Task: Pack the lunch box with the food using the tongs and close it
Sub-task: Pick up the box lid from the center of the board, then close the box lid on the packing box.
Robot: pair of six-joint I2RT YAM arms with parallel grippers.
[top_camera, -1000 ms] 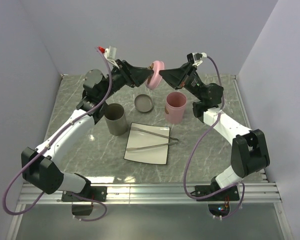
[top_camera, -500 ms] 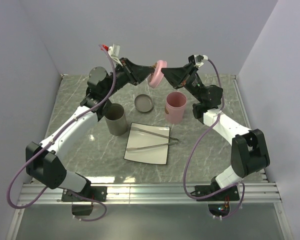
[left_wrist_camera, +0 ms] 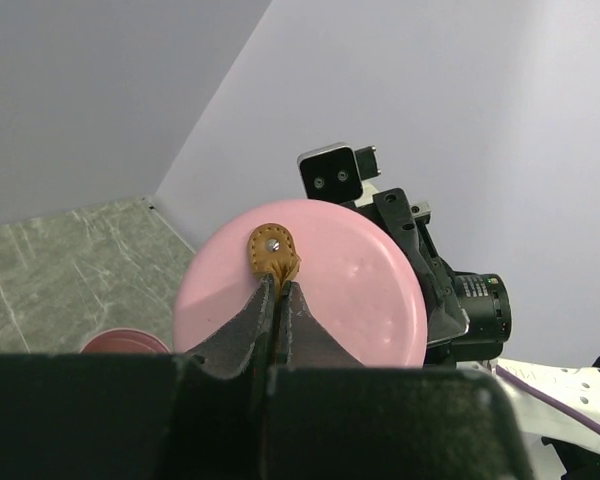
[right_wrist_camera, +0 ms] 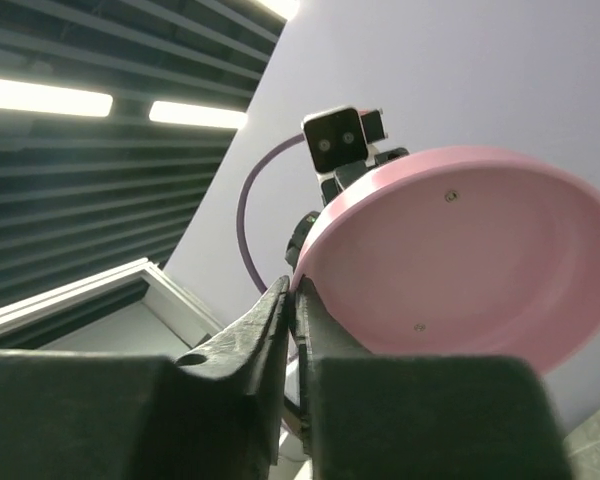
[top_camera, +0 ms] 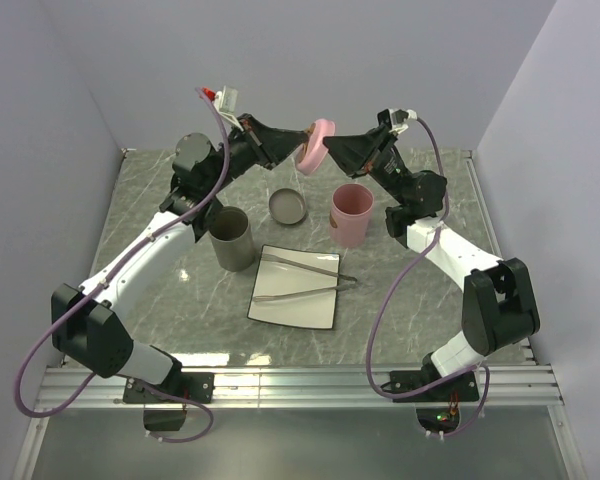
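Observation:
A pink round lid (top_camera: pixel 316 142) hangs in the air above the back of the table, between both grippers. My left gripper (left_wrist_camera: pixel 280 285) is shut on the brown leather tab (left_wrist_camera: pixel 272 245) at the middle of the lid (left_wrist_camera: pixel 360 290). From the other side, my right gripper (right_wrist_camera: pixel 293 285) pinches the rim of the lid (right_wrist_camera: pixel 460 270). The pink cylindrical lunch box (top_camera: pixel 352 213) stands open below them. The silver tongs (top_camera: pixel 300 265) lie on the white square plate (top_camera: pixel 295 310). No food shows in any view.
A tall grey cylinder (top_camera: pixel 231 237) stands left of the plate and a low grey round dish (top_camera: pixel 288 206) behind it. Grey walls close in the back and both sides. The metal rail with the arm bases (top_camera: pixel 300 380) runs along the near edge.
My left gripper's jaws have closed onto the lid's leather tab. The left arm shifted a little and the lid moved with it. The right arm has hardly moved.

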